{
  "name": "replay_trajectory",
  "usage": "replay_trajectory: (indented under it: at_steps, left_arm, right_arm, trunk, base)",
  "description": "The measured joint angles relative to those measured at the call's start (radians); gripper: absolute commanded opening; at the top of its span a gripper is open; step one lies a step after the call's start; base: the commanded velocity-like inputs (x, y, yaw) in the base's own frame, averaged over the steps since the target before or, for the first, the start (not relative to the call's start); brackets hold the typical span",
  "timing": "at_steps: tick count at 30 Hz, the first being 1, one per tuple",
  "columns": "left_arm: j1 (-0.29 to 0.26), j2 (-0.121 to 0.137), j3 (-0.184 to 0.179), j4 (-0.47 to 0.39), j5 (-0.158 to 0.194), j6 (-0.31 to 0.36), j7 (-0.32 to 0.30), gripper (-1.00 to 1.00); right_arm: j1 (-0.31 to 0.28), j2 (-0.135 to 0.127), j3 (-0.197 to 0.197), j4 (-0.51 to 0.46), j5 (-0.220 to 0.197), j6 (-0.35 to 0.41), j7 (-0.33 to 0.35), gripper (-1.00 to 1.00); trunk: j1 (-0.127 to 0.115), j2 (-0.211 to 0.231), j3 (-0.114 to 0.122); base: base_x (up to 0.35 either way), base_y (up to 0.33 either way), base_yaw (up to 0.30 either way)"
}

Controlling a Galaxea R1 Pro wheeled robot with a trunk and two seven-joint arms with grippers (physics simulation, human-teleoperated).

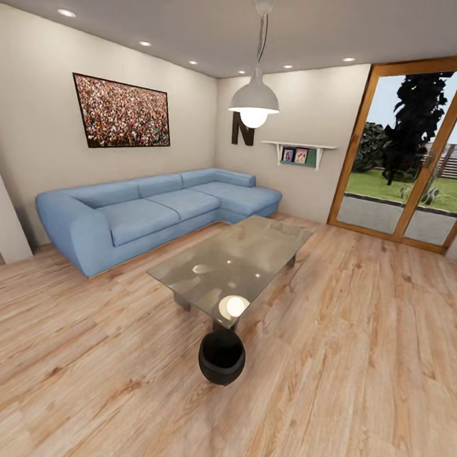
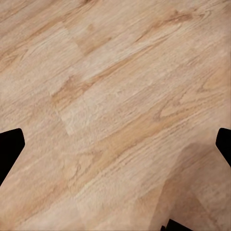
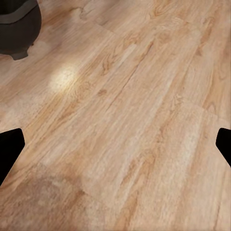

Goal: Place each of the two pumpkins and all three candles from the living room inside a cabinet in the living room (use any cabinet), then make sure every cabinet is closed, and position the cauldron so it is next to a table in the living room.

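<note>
Cauldron [image 1: 221, 356] against table [image 1: 254, 247] end.

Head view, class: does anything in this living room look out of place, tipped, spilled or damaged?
Only the black cauldron, an odd thing for a living room: it stands upright on the wood floor at the glass table's near end. Nothing looks spilled or damaged.

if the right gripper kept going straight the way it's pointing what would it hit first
Most likely the bare wood plank floor: between the open right gripper fingertips lies only floor. The cauldron sits well off that line, so it should be missed, though depth is hard to judge.
</note>
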Motion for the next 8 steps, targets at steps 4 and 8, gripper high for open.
replay_trajectory:
  at_steps: [4, 8]
  left_arm:
    - [0.0, 0.0, -0.002, 0.0, -0.002, 0.001, -0.001, 1.0]
    - [0.0, 0.0, -0.005, 0.0, -0.004, 0.002, -0.003, 1.0]
  right_arm:
    - [0.0, 0.0, 0.0, 0.0, 0.0, 0.0, 0.0, 1.0]
    - [0.0, 0.0, 0.0, 0.0, 0.0, 0.0, 0.0, 1.0]
  trunk:
    - [0.0, 0.0, 0.0]
    - [0.0, 0.0, 0.0]
  base:
    - [0.0, 0.0, 0.0]
    - [0.0, 0.0, 0.0]
